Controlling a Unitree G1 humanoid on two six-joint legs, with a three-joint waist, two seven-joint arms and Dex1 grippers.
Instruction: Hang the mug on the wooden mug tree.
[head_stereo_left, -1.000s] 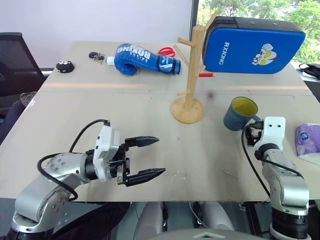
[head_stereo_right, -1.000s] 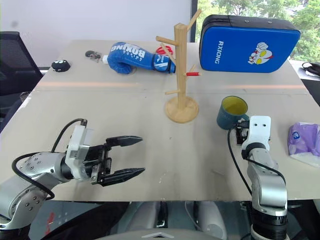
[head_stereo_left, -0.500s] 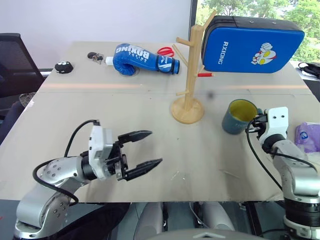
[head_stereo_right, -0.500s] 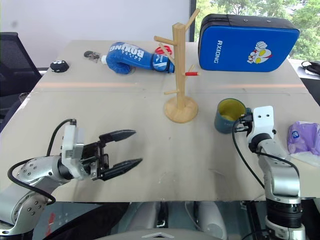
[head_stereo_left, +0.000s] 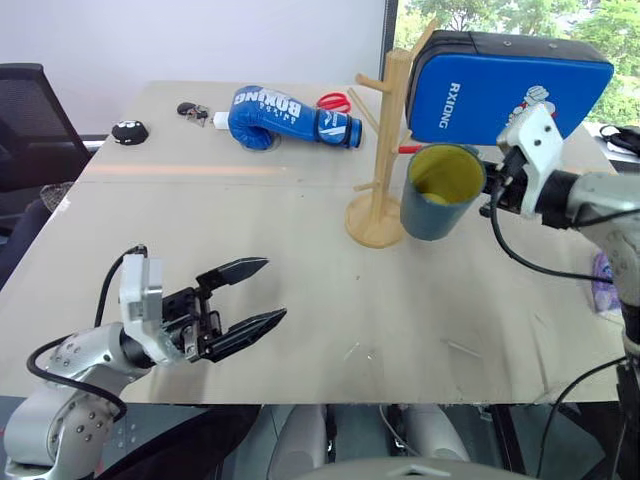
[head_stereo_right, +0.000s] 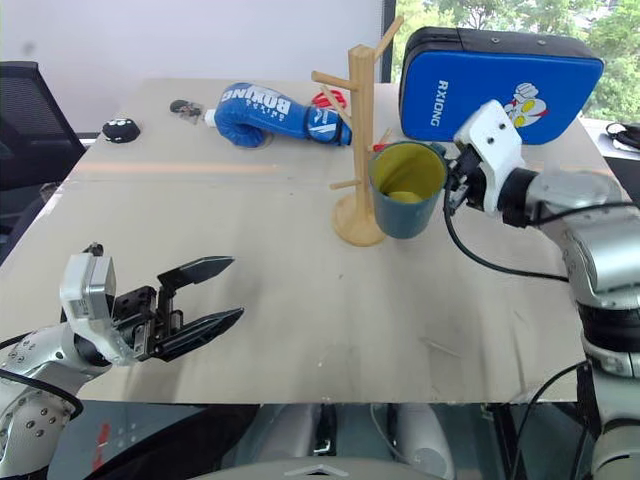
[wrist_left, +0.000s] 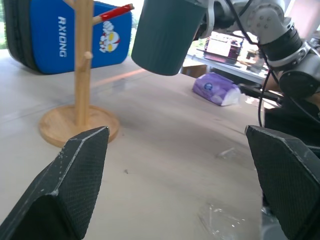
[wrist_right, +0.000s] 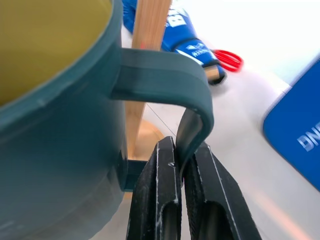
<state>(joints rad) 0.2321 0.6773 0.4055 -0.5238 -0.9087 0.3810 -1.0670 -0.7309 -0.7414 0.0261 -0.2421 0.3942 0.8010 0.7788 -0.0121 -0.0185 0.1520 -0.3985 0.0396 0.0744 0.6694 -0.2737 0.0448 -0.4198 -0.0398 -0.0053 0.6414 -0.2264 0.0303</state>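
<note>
Table (head_stereo_left: 300, 270): tan, bare near front edge. Mug tree (head_stereo_left: 385, 150) upright on table, landmark. Pad (head_stereo_left: 505, 85) behind tree. Boxing glove (head_stereo_left: 285, 117) behind-left of tree. Mug (head_stereo_left: 440, 190) airborne, just right of tree, mouth tilted toward camera. Right gripper (wrist_right: 182, 172) clamped on mug handle. Left gripper (head_stereo_left: 250, 297) wide apart, empty, well front-left of tree.

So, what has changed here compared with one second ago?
The right gripper closed on the handle of the mug and lifted it off the table, carrying it toward the wooden mug tree. The left gripper stayed open; the tree did not move.
</note>
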